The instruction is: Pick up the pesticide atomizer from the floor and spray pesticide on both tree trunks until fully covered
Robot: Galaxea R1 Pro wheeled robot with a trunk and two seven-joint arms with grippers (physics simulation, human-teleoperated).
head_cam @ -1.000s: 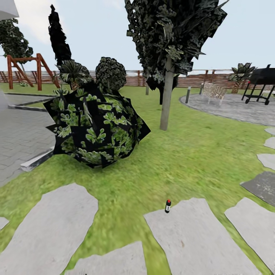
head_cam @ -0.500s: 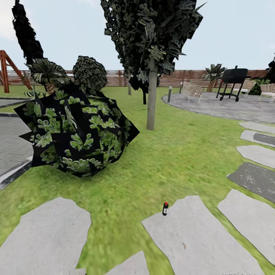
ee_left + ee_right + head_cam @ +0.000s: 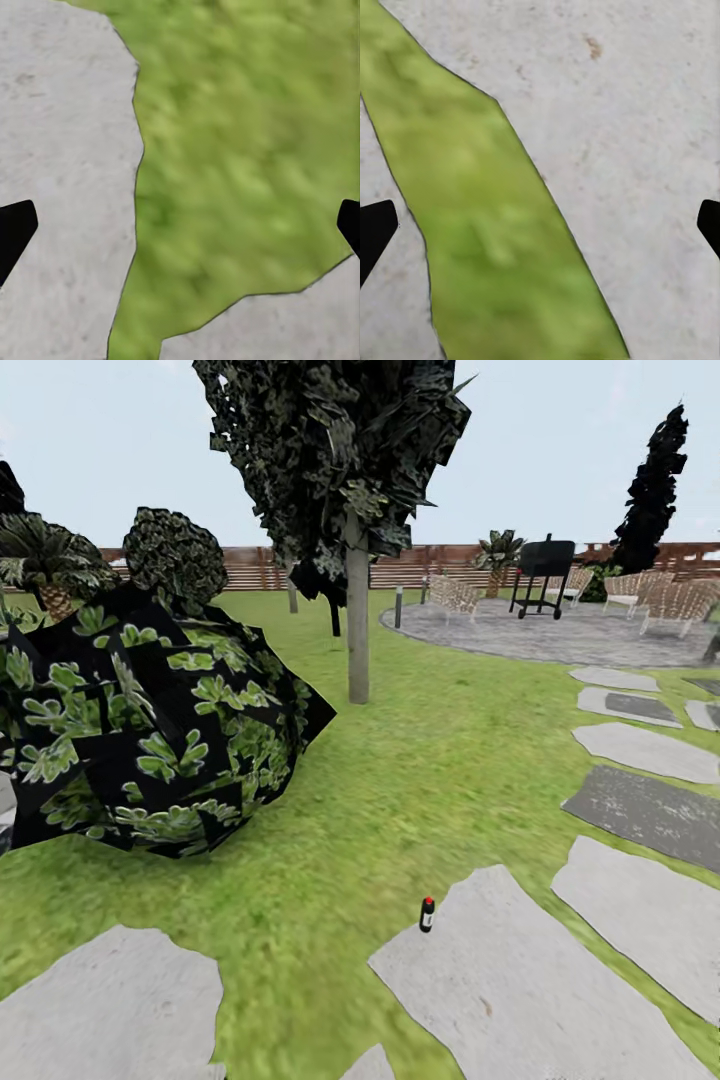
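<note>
Head view: one atomizer [image 3: 427,913], one trunk [image 3: 357,622] — both claws [image 3: 180,225] [image 3: 540,225] spread apart.

Left gripper [image 3: 180,225] fingers spread wide, empty. Right gripper [image 3: 540,225] likewise.

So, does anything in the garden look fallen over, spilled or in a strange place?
Nothing looks fallen or spilled. The pesticide atomizer stands upright at the edge of a grey paving slab, beside the grass. No white spray shows on the tree trunk.
</note>
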